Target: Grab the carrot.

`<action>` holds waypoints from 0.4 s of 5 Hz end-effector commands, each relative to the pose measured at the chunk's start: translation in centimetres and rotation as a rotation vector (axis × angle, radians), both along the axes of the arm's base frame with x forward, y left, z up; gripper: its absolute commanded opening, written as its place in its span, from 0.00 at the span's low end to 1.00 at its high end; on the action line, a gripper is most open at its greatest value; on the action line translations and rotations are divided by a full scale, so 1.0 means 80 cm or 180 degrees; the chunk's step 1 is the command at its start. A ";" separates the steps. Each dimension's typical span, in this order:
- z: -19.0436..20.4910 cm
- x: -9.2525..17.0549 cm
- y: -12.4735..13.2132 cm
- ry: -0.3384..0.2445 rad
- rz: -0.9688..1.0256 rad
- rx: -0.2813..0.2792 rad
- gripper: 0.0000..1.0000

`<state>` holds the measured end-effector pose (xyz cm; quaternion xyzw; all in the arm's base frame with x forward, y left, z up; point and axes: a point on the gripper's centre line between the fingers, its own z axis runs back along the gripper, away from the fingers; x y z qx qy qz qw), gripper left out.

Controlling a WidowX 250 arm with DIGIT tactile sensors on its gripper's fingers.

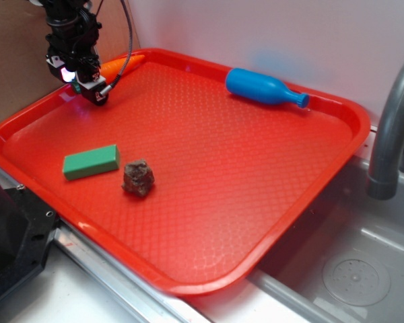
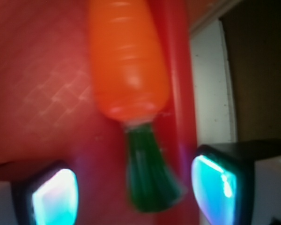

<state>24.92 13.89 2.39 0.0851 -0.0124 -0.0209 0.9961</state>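
The carrot (image 2: 129, 61) lies along the back left rim of the red tray (image 1: 269, 222), orange body away from me, dark green stub top (image 2: 150, 178) toward the gripper. In the exterior view only a strip of the carrot (image 1: 121, 65) shows behind the arm and cable. My gripper (image 2: 133, 194) hangs low over that corner, open, its two pads on either side of the green top with gaps on both sides. In the exterior view the gripper (image 1: 91, 91) sits just left of the carrot, near the tray floor.
A blue bottle (image 1: 262, 87) lies at the tray's back right. A green block (image 1: 91, 162) and a brown lump (image 1: 139, 177) rest near the front left. A sink with a grey faucet (image 1: 390, 128) is at the right. A brown board stands behind the arm.
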 end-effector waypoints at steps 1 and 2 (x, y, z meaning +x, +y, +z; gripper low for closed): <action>0.035 -0.001 -0.018 -0.0141 -0.0178 0.0114 1.00; 0.020 0.007 -0.017 -0.0072 -0.0224 0.0047 1.00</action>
